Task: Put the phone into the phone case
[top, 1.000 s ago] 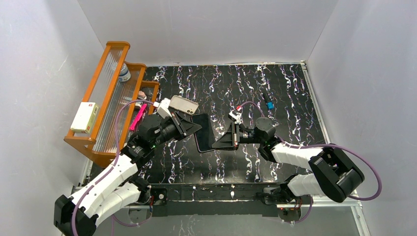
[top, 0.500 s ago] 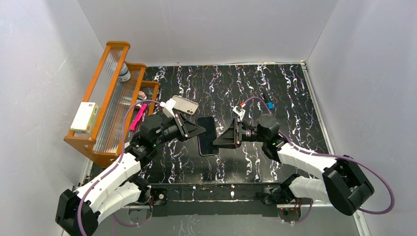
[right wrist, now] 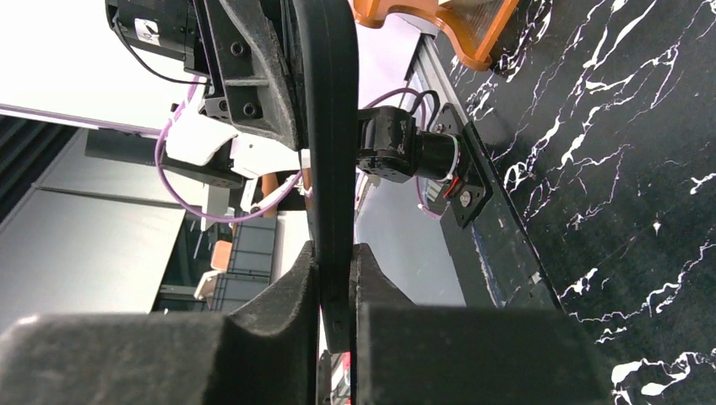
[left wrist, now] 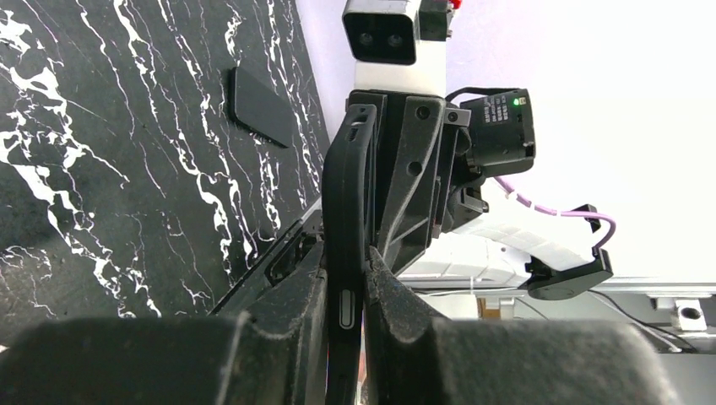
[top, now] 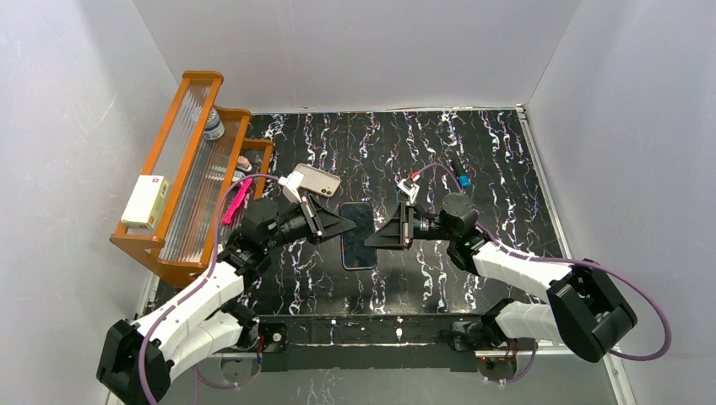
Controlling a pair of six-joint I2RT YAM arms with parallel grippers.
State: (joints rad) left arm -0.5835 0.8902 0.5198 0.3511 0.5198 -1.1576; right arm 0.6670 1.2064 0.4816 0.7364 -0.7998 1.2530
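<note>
The black phone (top: 359,235) is held flat between both grippers, over the middle of the marbled table. My left gripper (top: 344,224) is shut on its left edge. My right gripper (top: 376,239) is shut on its right edge. In the left wrist view the phone (left wrist: 347,211) shows edge-on, clamped between the left gripper's pads (left wrist: 344,291). In the right wrist view the phone (right wrist: 331,126) is edge-on too, pinched by the right gripper (right wrist: 336,278). The pale beige phone case (top: 317,180) lies on the table behind the left gripper, dark camera cutout at its right end.
A wooden rack (top: 181,169) stands along the left side with a white box (top: 143,201), a bottle (top: 214,126) and a pink item (top: 236,202). A small blue object (top: 463,180) lies at back right. A flat black slab (left wrist: 260,107) lies on the table.
The phone has shifted a little right and turned nearer square to the table. The right gripper has barely moved. Both grippers stay shut on the phone.
</note>
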